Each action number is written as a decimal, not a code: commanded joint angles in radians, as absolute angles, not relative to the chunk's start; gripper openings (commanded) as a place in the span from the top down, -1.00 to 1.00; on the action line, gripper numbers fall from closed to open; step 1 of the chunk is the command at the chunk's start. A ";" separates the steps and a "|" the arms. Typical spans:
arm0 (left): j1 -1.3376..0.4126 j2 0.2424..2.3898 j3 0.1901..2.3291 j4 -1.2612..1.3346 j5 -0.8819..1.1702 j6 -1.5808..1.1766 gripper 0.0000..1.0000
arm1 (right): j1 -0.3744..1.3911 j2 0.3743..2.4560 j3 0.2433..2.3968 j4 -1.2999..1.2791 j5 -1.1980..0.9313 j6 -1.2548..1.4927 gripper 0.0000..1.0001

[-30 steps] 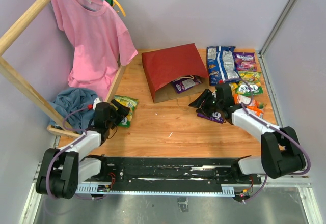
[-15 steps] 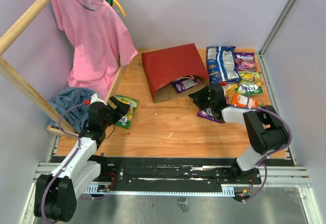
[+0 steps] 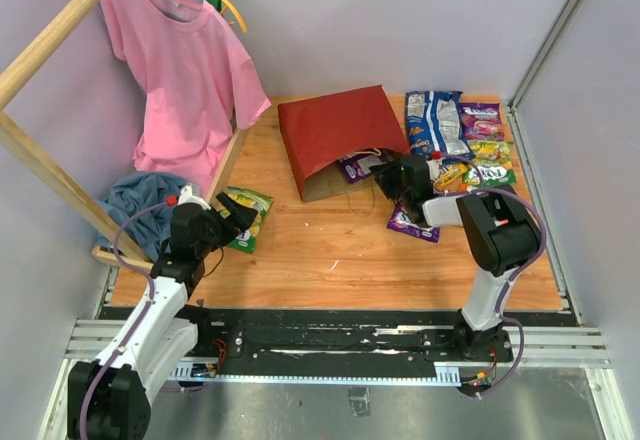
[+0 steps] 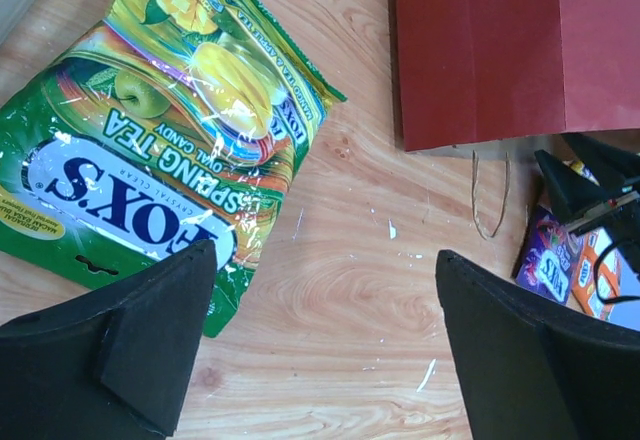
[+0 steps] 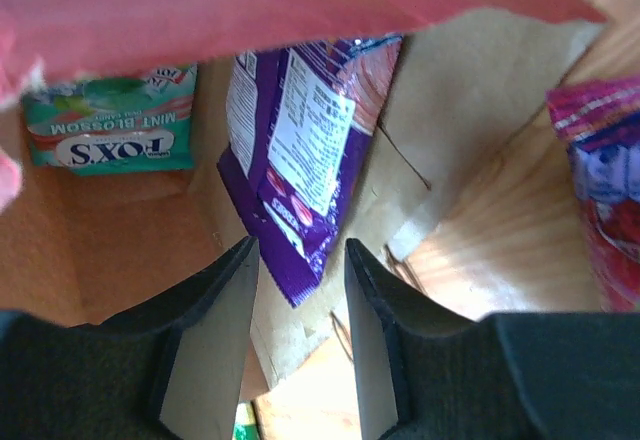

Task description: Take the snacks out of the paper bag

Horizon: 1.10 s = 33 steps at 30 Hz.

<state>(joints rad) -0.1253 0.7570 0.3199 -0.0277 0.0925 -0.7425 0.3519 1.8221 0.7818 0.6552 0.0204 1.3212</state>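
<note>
The red paper bag (image 3: pixel 335 132) lies flat with its brown mouth facing the near side. A purple packet (image 3: pixel 362 165) pokes out of the mouth. My right gripper (image 3: pixel 388 182) is at that mouth, open. In the right wrist view its fingers (image 5: pixel 215 310) stand on either side of the purple packet's (image 5: pixel 300 150) lower corner without pinching it. A teal mint packet (image 5: pixel 110 132) lies deeper inside. My left gripper (image 3: pixel 236 222) is open and empty beside a green candy packet (image 3: pixel 246 210), which fills the upper left of the left wrist view (image 4: pixel 160 140).
Several snacks lie at the right: a blue-white bag (image 3: pixel 435 125), a purple bag (image 3: pixel 482 118), yellow and green packs (image 3: pixel 482 160), and a purple packet (image 3: pixel 412 223) near the right arm. A pink shirt (image 3: pixel 185 70) hangs on a wooden frame over a blue cloth heap (image 3: pixel 145 200).
My right gripper has moved farther back to the bag's mouth, around the purple packet's end. The left arm has drawn back slightly, still open by the green packet.
</note>
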 commanded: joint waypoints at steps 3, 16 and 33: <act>-0.117 0.748 0.343 -0.035 0.135 -0.709 -0.90 | 0.368 1.899 0.867 0.630 0.083 1.338 0.17; -0.117 0.763 0.341 -0.022 0.169 -0.687 -0.93 | 0.386 1.971 0.946 0.567 0.147 1.345 0.22; -0.117 0.751 0.356 -0.059 0.188 -0.671 -0.94 | 0.410 2.046 1.017 0.575 0.150 1.356 0.99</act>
<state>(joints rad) -0.1253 0.7612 0.3202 -0.0559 0.1711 -0.6884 0.3885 2.0270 1.0042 0.5735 0.1371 1.3556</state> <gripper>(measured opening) 0.965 0.016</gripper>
